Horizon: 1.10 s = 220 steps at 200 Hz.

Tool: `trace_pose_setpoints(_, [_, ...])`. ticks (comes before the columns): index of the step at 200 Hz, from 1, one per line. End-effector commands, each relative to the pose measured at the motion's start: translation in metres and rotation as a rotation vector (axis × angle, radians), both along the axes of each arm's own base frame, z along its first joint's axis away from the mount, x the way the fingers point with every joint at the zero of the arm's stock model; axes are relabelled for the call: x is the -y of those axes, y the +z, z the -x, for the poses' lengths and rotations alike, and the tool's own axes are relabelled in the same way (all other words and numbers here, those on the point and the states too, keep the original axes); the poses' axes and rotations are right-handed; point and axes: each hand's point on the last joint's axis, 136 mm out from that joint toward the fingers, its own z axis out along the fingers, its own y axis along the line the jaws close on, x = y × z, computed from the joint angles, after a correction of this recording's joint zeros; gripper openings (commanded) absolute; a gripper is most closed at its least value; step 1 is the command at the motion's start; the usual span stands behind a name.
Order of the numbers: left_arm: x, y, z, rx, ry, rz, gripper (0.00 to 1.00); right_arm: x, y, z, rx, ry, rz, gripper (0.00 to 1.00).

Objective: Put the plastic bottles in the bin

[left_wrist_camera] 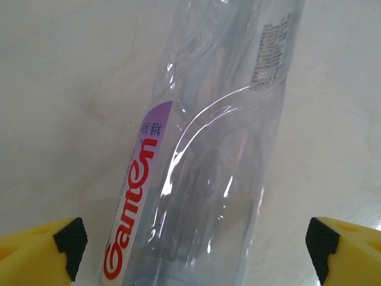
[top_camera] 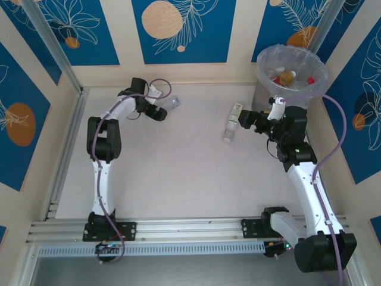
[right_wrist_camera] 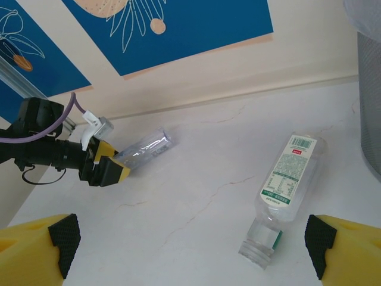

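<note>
At the far edge of the table (top_camera: pixel 178 173), left of its middle, your left pincer (left_wrist_camera: pixel 195 244) stands wide open with its yellow, black-tipped fingers (left_wrist_camera: pixel 70 243) on either side of a clear, crumpled plastic bottle with a purple strip and red "Ganten" lettering (left_wrist_camera: pixel 226 149). There is a gap on each side, so it has hold of nothing yet. The bottle lies flat on the table and runs lengthwise away from the wrist. I judge that you straddled it this way so the fingers can close across its narrow body.

Your right pincer (right_wrist_camera: pixel 191 241) is also spread wide and empty, and it hovers high near the far right corner. Just ahead of it lies a clear plastic bottle with a green-and-white label (right_wrist_camera: pixel 289 179), on its side with the open neck towards the pincer. It lies a little right of the midline between the tips, so you may need a small shift before closing.

Beyond that, the tall round grey bin lined with a crinkly clear bag (top_camera: pixel 260 95) stands in the far right corner, just beside the green-and-white bottle. Several bottles with coloured caps (top_camera: pixel 286 76) lie inside. The right arm has the short carry, while the left bottle is well apart from the bin.
</note>
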Motion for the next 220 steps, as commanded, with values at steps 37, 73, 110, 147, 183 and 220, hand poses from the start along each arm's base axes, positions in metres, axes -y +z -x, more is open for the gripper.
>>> trace_pose_setpoints(37, [0.009, -0.022, 0.004, -0.033, -0.034, -0.075, 0.86, 0.004, -0.001, -0.001, 0.000, -0.033, 0.002, 1.00])
trace_pose_setpoints(73, [0.014, -0.018, -0.002, -0.009, -0.025, -0.075, 0.76, 0.006, 0.002, 0.000, 0.001, -0.038, 0.017, 1.00])
trace_pose_setpoints(110, [0.013, -0.014, -0.004, -0.002, 0.001, -0.080, 0.68, 0.008, 0.000, 0.004, -0.006, -0.049, 0.033, 0.99])
trace_pose_setpoints(147, [0.010, -0.013, 0.003, -0.013, 0.004, -0.092, 0.63, 0.011, 0.001, 0.008, -0.007, -0.056, 0.051, 1.00])
trace_pose_setpoints(183, [0.017, -0.006, 0.018, -0.047, -0.011, -0.061, 0.62, 0.010, -0.007, 0.013, -0.046, -0.043, 0.072, 0.99])
trace_pose_setpoints(220, [0.016, -0.002, 0.028, -0.029, 0.005, -0.076, 0.58, 0.014, -0.016, 0.024, -0.082, -0.052, 0.106, 1.00])
